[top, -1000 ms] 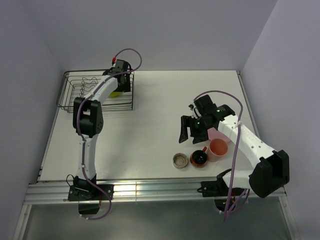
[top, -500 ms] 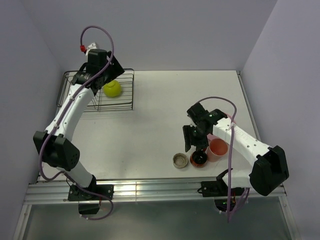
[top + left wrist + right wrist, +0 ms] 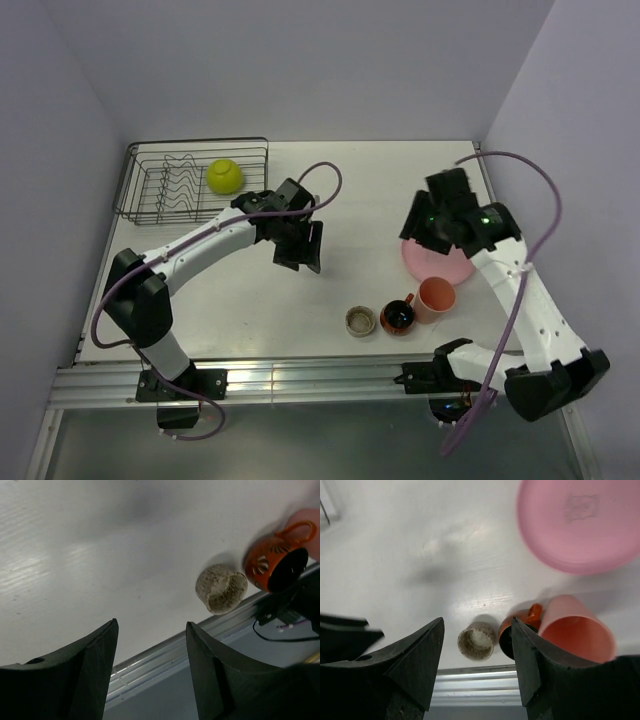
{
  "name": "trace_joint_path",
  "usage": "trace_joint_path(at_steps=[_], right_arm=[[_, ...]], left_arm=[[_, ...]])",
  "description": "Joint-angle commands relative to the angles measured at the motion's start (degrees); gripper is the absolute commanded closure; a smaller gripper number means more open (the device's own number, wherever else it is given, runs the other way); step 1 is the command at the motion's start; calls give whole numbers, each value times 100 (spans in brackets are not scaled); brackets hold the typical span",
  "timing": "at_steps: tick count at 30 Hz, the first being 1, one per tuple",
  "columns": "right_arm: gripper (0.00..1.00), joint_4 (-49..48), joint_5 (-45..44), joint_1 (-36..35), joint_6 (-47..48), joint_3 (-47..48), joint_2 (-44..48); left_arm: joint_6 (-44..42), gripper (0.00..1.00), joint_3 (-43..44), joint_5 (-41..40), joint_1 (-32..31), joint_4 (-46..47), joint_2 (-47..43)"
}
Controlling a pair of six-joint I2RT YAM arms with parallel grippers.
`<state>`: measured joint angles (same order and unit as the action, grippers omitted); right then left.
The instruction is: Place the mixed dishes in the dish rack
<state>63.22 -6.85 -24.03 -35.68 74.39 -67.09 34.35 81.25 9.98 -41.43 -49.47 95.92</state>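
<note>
The dark wire dish rack (image 3: 165, 190) stands at the back left with the lime-green ball (image 3: 224, 176) in its right end. The pink plate (image 3: 445, 265) lies flat at the right. In front of it stand the salmon-pink cup (image 3: 436, 298), the orange-red mug (image 3: 398, 317) and the beige-grey cup (image 3: 360, 321). My left gripper (image 3: 303, 250) is open and empty over mid-table. Its wrist view shows the beige-grey cup (image 3: 221, 588) and mug (image 3: 275, 562) ahead. My right gripper (image 3: 422, 232) is open and empty above the plate's (image 3: 580, 525) far edge, with the cup (image 3: 575, 635), mug (image 3: 520, 625) and beige-grey cup (image 3: 477, 641) below.
The table's near edge is a metal rail (image 3: 300, 380) just in front of the three small dishes. Walls close off the back and both sides. The left arm's forearm (image 3: 200, 240) stretches from the left side toward mid-table.
My left arm has swung from the rack out to mid-table, leaving the green ball in the rack. My right gripper has risen away from the mug toward the back right, uncovering the plate.
</note>
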Motion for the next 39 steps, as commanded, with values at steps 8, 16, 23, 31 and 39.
trace_joint_path(at_steps=[8, 16, 23, 31, 39], right_arm=[[37, 76, 834, 1779, -79, -426, 1048], [37, 138, 861, 1841, -53, -57, 1383], [38, 138, 993, 1832, -123, -108, 1549], [40, 102, 1458, 1832, -18, -521, 1541], [45, -187, 1837, 859, 193, -1339, 909]], left_arm=[[-736, 37, -118, 919, -1156, 201, 234], [-1088, 38, -83, 883, -1245, 429, 814], [-1211, 39, 171, 1067, -1429, 632, 1280], [-1352, 39, 391, 945, -1456, 421, 1447], [-1115, 38, -170, 575, -710, 263, 807]])
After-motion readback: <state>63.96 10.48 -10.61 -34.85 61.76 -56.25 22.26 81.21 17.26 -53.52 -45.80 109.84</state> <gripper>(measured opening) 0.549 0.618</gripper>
